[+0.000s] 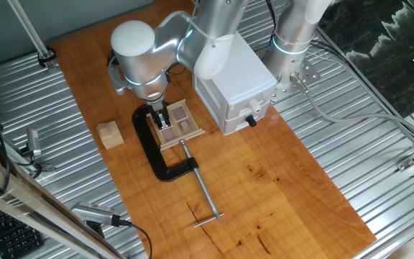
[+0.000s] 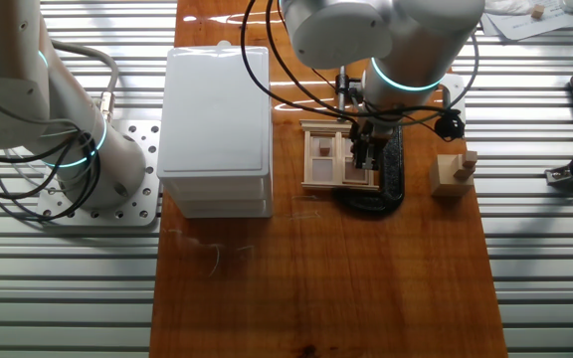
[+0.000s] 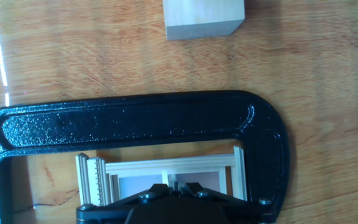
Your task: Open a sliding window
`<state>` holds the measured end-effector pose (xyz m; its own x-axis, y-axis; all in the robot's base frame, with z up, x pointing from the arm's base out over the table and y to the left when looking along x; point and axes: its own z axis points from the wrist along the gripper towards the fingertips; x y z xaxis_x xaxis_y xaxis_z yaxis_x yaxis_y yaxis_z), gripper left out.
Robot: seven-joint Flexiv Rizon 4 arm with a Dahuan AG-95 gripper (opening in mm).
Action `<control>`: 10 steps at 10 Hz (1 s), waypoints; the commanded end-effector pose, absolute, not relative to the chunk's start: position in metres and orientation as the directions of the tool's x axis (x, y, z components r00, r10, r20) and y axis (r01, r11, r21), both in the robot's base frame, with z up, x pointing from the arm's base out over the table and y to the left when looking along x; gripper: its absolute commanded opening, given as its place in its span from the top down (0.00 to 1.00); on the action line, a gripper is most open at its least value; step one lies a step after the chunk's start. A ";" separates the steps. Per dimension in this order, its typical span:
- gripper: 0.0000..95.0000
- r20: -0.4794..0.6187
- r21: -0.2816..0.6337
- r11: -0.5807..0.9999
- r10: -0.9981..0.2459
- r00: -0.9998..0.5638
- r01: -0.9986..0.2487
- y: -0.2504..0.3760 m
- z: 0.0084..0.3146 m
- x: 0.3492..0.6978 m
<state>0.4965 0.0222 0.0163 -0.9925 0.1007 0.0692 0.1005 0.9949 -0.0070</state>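
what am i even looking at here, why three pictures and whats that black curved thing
You are seeing a silver-white robot arm working at a wooden table. Two pictures come from fixed cameras on different sides of the table. The third comes from a camera on the robot's hand, looking down along its fingers.

The black curved thing is a black metal C-clamp that lies around a small light-wood sliding window with brown panes on the table. The arm's black two-finger gripper is down at the window; whether it grips anything cannot be told.

Also on the table: a small wooden block with a smaller one on top and a white box with a black knob.
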 end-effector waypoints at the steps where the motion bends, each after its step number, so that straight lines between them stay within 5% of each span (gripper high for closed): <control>1: 1.00 0.068 -0.008 0.995 0.104 -0.992 0.104 0.023 0.016 0.496; 10: 1.00 0.066 -0.008 0.994 0.105 -0.992 0.105 0.025 0.016 0.495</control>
<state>0.4953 0.0253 0.0162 -0.9923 0.1043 0.0661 0.1040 0.9945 -0.0083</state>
